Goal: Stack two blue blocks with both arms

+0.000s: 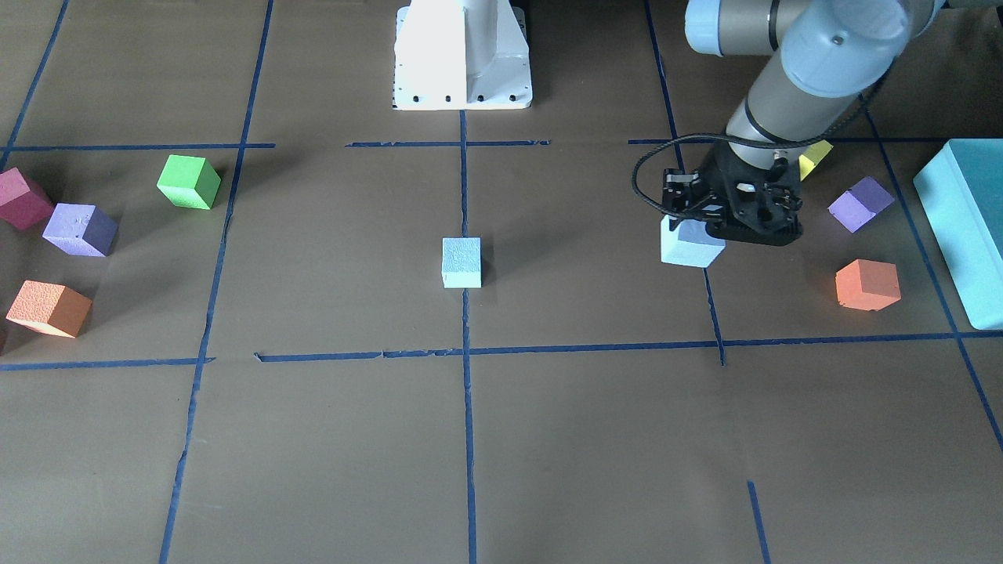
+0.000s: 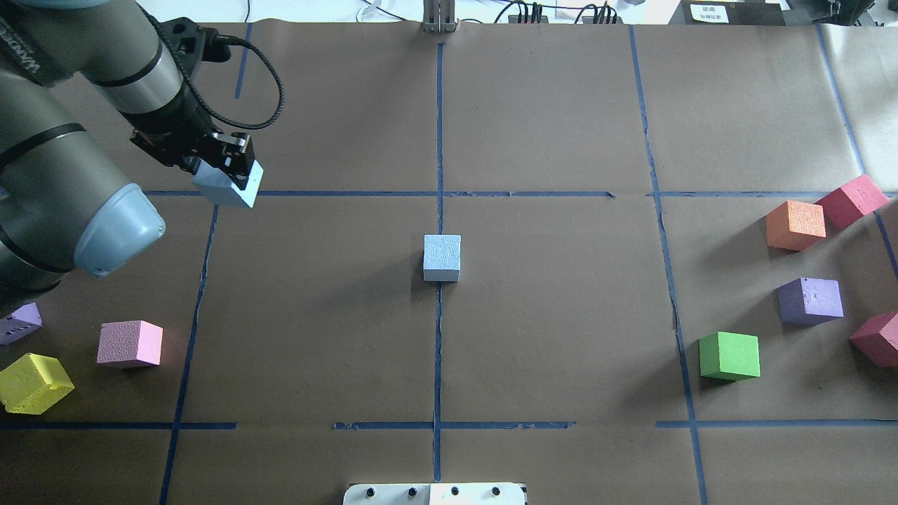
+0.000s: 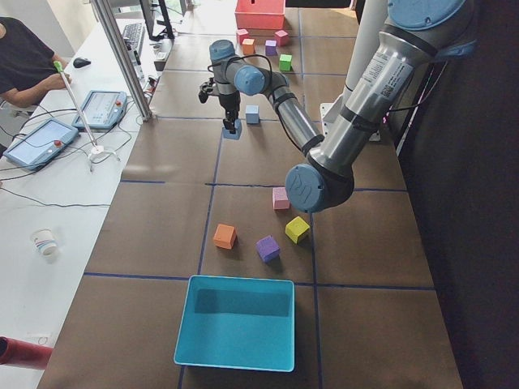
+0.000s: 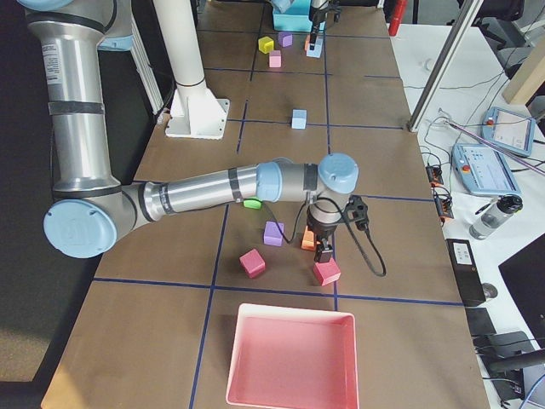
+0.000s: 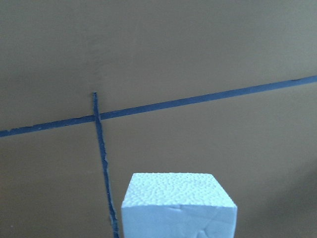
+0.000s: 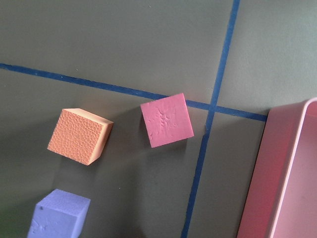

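My left gripper (image 2: 224,175) is shut on a light blue block (image 2: 229,185) and holds it high above the table at the left. The same block shows under the gripper in the front view (image 1: 689,247) and fills the bottom of the left wrist view (image 5: 178,206). The second blue block (image 2: 442,257) sits alone at the table's centre on a tape line, well apart from the held one; it also shows in the front view (image 1: 461,262). My right gripper (image 4: 324,251) shows only in the exterior right view, above the red and orange cubes; I cannot tell whether it is open.
Pink (image 2: 130,344), yellow (image 2: 34,382) and purple (image 2: 17,322) cubes lie near the left arm. Green (image 2: 729,355), purple (image 2: 810,300), orange (image 2: 795,224) and red (image 2: 851,200) cubes lie at the right. A teal box (image 1: 968,227) and a pink tray (image 4: 289,358) stand at the table's ends.
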Available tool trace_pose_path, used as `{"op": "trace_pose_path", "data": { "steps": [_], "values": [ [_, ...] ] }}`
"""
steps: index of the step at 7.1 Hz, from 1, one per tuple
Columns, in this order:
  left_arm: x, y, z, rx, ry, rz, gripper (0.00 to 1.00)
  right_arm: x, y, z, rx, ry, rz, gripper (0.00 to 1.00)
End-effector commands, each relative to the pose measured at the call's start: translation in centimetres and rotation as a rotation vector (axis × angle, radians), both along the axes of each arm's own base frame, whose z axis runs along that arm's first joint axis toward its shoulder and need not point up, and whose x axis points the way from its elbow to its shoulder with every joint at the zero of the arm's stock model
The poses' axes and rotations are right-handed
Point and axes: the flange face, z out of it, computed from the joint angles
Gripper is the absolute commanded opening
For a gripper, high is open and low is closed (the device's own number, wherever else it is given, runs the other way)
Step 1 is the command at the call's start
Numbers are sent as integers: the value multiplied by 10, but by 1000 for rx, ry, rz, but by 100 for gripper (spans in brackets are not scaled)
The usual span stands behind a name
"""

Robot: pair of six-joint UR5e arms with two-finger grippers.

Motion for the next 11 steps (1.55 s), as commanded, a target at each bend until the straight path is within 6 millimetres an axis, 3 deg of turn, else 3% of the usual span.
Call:
{"op": "trace_pose_path", "data": {
  "steps": [1, 2, 5, 7, 9, 11],
  "values": [
    [49, 15, -46, -45, 28, -7, 2, 17, 19, 23, 43, -4, 44, 100],
    [65, 10, -62, -53, 31, -8, 2, 18, 19, 26, 33, -5, 50, 100],
    [153, 45, -112, -41, 10, 11, 2, 17, 19, 21, -31, -39, 115, 100],
    [197, 45, -142, -71, 3, 7, 2, 12, 21, 19, -47, -106, 111, 100],
    [237, 37, -129, -129, 59, -57, 4, 13, 20, 19, -46, -104, 110, 100],
    [246, 34, -126, -125, 40, -68, 4, 13, 19, 17, -43, -104, 110, 100]
  ]
}}
